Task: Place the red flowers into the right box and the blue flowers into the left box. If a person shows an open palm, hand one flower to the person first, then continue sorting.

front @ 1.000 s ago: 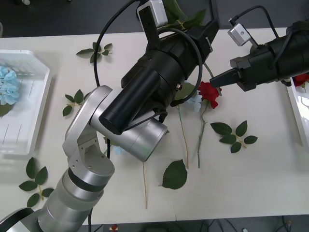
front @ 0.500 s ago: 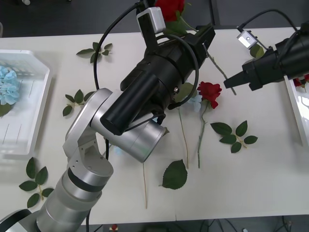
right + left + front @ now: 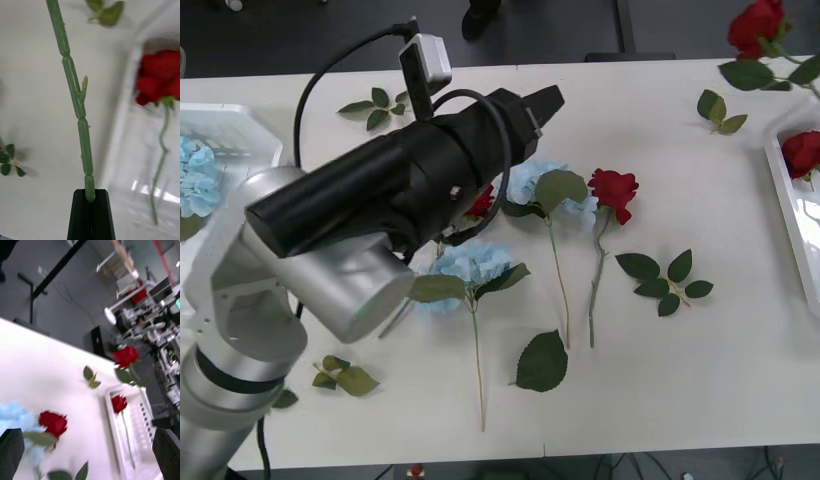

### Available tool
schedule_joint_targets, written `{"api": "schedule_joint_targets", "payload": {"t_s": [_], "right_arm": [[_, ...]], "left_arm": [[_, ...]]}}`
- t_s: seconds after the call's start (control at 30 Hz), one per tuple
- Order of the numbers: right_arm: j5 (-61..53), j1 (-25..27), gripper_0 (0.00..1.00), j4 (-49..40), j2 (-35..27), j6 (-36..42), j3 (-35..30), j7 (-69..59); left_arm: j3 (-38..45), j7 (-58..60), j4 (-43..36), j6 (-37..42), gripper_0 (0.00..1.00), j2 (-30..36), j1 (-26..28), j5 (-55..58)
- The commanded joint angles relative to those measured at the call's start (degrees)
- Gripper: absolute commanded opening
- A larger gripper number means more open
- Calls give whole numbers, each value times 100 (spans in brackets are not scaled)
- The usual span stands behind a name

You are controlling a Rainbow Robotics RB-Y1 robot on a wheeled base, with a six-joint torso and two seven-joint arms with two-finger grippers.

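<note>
The right gripper [image 3: 90, 215] was clamped on the stem of a red rose [image 3: 757, 25], its black fingers pressed together around the green stalk; that bloom hung in the air beyond the far corner of the right box [image 3: 792, 215], past the table [image 3: 700, 400] edge. Inside the right box lay another red rose [image 3: 803, 152], close to its near-side rim, with its stem running along the tray floor in the right wrist view [image 3: 159, 165].

The left gripper [image 3: 90, 453] hovered with its fingers spread wide apart, empty, well to the left of the right box and above the middle cluster of flowers. Under it lay a blue flower [image 3: 540, 185] and, just beside that toward the right box, a red rose on the table [image 3: 613, 188], stem pointing to the near edge. A second blue flower [image 3: 465, 265] lay farther from the right box, partly under the left arm. Between the table rose and the right box the tabletop held only two leaf sprigs [image 3: 667, 280]. The left box [image 3: 250, 130] sat at the opposite end, holding a blue flower [image 3: 198, 175].
</note>
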Motion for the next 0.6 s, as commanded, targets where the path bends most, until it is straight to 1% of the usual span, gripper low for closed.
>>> {"api": "schedule_joint_targets", "payload": {"t_s": [0.03,0.13,0.2,0.3,0.47,0.6], "right_arm": [[598,-13,0,395,-534,-264,-127,91],[958,-13,0,782,-666,-378,-127,179],[1161,-13,0,958,-684,-431,-118,214],[1451,13,0,1353,-640,-668,-91,276],[1670,259,0,1617,-473,-1055,-56,346],[1697,663,0,1731,-235,-1898,-56,302]], "left_arm": [[568,-1196,-633,823,100,537,285,722],[972,-1776,-914,1570,100,757,619,1231],[1219,-2092,-958,1948,100,862,750,1460],[1482,-2699,-800,2414,100,941,768,1557],[1482,-3446,-176,2510,100,871,592,1434],[1359,-4123,509,2510,100,783,329,1275]]}}
